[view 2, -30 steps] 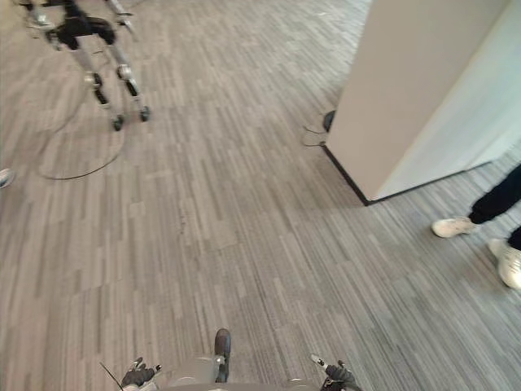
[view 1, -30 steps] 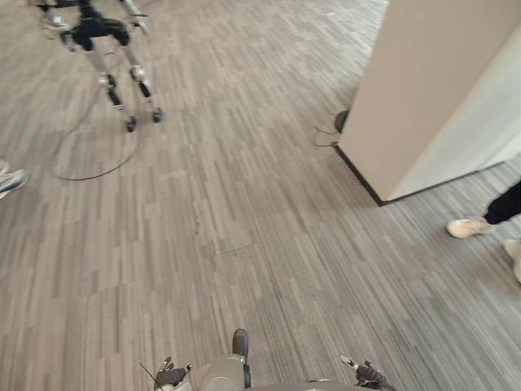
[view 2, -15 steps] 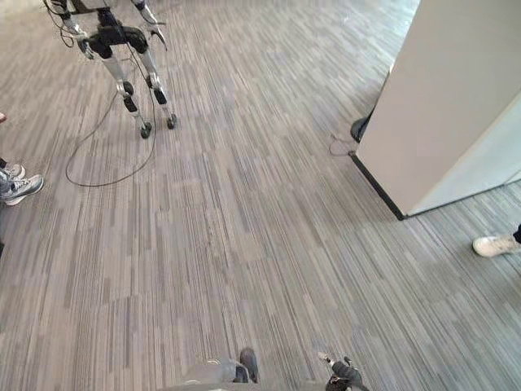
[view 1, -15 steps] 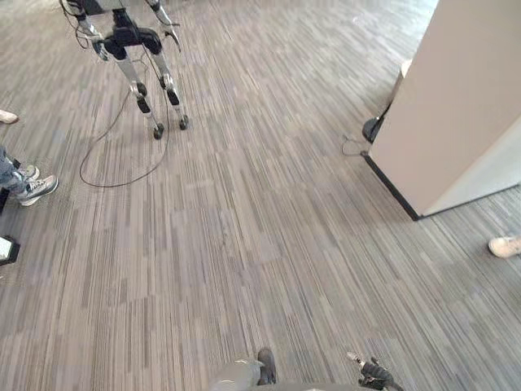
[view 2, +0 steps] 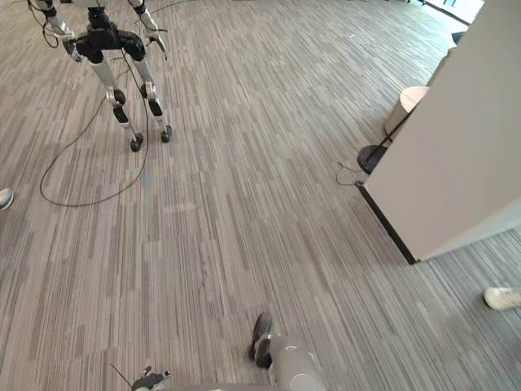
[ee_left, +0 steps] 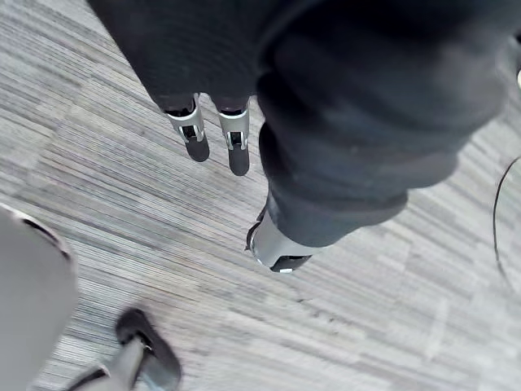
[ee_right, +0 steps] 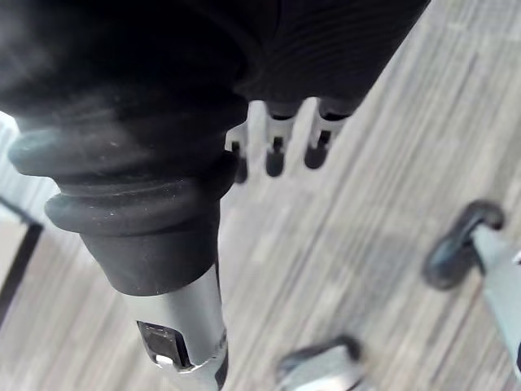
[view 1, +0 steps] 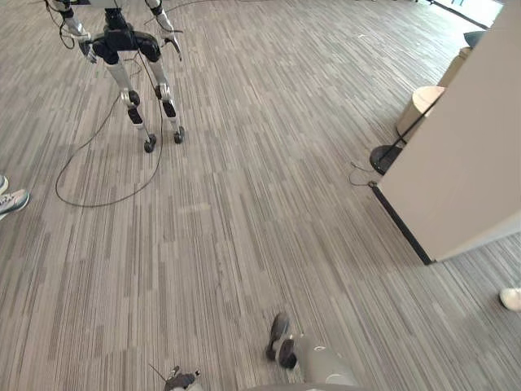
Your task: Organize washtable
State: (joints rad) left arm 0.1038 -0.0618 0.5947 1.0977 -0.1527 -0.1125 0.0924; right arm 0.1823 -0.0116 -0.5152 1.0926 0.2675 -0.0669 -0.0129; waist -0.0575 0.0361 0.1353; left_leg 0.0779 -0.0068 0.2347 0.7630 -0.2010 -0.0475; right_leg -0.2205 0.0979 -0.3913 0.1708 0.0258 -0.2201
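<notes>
Down at the floor, a grey striped carpet is seen, and a tall beige wall is seen at one side of it. Just beside the wall's far corner, a round pale table is found. Between the table and the wall's corner, a dark round base rests on the carpet, with a thin dark pole leaning up from it. A thin wire lies on the carpet just beside that base. Well apart from the wall, across the carpet, a second robot with a dark body and thin silver legs is seen, and its legs reach down to the carpet. Near the wall's close end, the tip of a white shoe of a person is seen. Far from the wall, past the second robot, another shoe of a person rests on the carpet. The left robot hand is held above the carpet, well apart from the wall, with its fingers loose and nothing in them. The right robot hand is also held above the carpet with loose fingers, and nothing is held in it. Where the washtable is cannot be told.
</notes>
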